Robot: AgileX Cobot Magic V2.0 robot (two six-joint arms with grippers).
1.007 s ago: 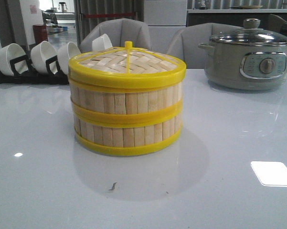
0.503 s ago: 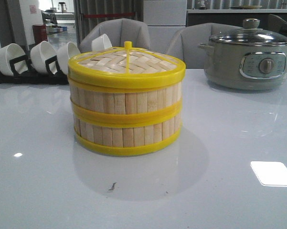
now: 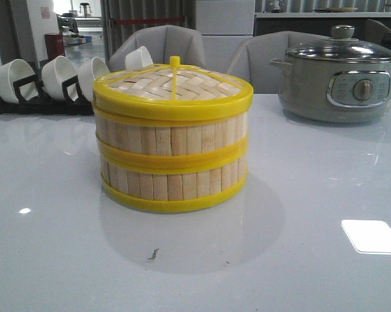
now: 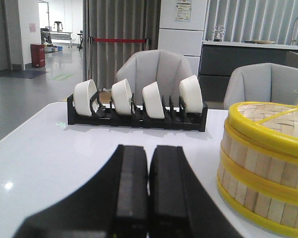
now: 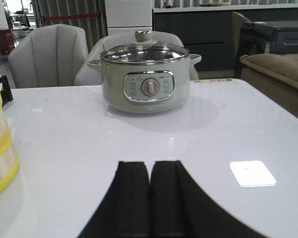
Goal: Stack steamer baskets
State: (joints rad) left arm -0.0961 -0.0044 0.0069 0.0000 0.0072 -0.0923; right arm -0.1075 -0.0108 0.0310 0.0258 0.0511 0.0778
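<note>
Nothing has shifted since the earlier front pictures: the steamer baskets sit in the same spot at the middle of the frame, two tiers stacked one on the other on the white table, and neither arm enters that view. The woven lid caps the upper tier, its small yellow knob standing up at the centre. Yellow rims ring the stack at the bottom, at the join between the tiers and under the lid.

At the upper right of the front view stands a grey-green pot with a glass lid, well apart from the stack. At the upper left a black rack holds white bowls tipped on edge; one more bowl peeks out behind the lid.

In the left wrist view the left gripper fills the lower middle, its two black fingers pressed together with nothing between them. The stack shows at the right edge of that frame, beside the gripper but apart from it, though how far is hard to judge from this low angle.

In the right wrist view the right gripper is likewise pressed together and empty, low in the frame, with the pot beyond it in the upper middle and a sliver of the stack at the left edge. A bright patch of light lies on the table at the lower right.
</note>
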